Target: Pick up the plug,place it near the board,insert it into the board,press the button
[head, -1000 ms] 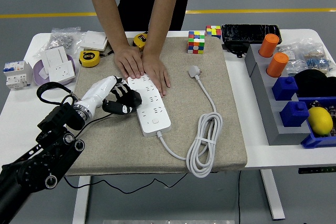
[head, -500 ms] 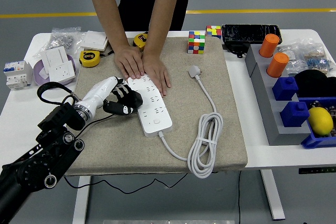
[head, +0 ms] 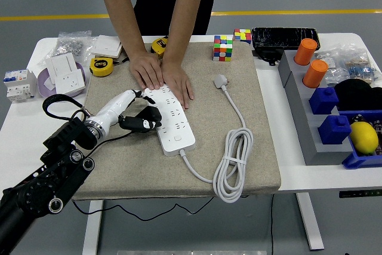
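While a person's two hands (head: 161, 76) press flat on the far end of the white power strip (head: 171, 117), the robot's left hand (head: 138, 114) rests against the strip's left edge on the beige mat (head: 250, 88). Seen from the head camera, the black fingers (head: 143, 125) are curled inward beside the strip, and no object can be made out in their grasp. The white-cased forearm runs back toward the lower left, where the black arm enters the picture.

The white plug (head: 221, 80) lies on the mat to the right of the strip, apart from it and untouched, its prongs toward the far side. Its white cable (head: 234, 159) trails toward the near edge, bundles into a tied coil, then loops back to the strip's near end. The strip's button (head: 176, 138) sits near that end, clear of the robot's fingers.

Two Rubik's cubes (head: 224, 47) stand at the mat's far edge. Yellow tape measures (head: 102, 67) and white socket plates (head: 67, 73) lie on the white table (head: 24, 117) to the left. Orange cylinders (head: 310, 64) and blue blocks (head: 328, 114) fill the grey rack on the right.
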Robot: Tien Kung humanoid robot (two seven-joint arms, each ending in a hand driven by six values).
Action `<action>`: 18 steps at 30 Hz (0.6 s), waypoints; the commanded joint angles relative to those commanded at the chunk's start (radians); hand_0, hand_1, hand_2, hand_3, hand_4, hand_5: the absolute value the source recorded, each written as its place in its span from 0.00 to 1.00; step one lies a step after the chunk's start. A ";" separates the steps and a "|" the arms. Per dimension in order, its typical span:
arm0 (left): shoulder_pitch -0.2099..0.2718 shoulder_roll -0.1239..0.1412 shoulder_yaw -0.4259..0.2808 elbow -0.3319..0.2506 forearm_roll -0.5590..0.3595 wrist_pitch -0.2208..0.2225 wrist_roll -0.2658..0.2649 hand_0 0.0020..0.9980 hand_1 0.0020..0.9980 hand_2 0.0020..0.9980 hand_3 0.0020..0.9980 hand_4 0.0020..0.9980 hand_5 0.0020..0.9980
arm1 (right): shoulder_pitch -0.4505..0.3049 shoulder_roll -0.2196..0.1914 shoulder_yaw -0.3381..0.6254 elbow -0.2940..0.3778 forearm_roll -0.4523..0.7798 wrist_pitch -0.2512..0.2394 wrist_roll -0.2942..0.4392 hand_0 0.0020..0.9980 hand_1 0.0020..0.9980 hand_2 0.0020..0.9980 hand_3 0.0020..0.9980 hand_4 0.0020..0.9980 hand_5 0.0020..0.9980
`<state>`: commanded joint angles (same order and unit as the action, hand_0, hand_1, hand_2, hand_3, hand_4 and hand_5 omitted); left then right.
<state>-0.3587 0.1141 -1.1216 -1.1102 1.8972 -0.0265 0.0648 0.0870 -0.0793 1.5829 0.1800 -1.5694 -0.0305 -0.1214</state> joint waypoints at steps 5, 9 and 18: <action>0.006 0.000 -0.011 -0.012 -0.008 -0.010 -0.002 0.93 0.94 0.84 0.80 1.00 0.46 | -0.001 0.000 -0.002 0.000 0.000 0.000 0.000 0.84 0.73 0.72 0.77 1.00 0.97; 0.019 -0.004 -0.033 -0.043 -0.025 -0.012 -0.004 0.93 0.95 0.85 0.82 1.00 0.53 | 0.000 0.000 -0.002 0.000 -0.001 0.000 0.000 0.84 0.73 0.73 0.77 1.00 0.98; 0.148 -0.033 -0.094 -0.245 -0.165 0.206 0.021 0.91 0.94 0.90 0.85 1.00 1.00 | -0.005 0.001 0.004 0.000 -0.009 0.001 -0.001 0.84 0.73 0.73 0.77 1.00 0.98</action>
<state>-0.2106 0.0810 -1.2156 -1.3548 1.7327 0.1797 0.0862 0.0823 -0.0782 1.5871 0.1800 -1.5788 -0.0296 -0.1222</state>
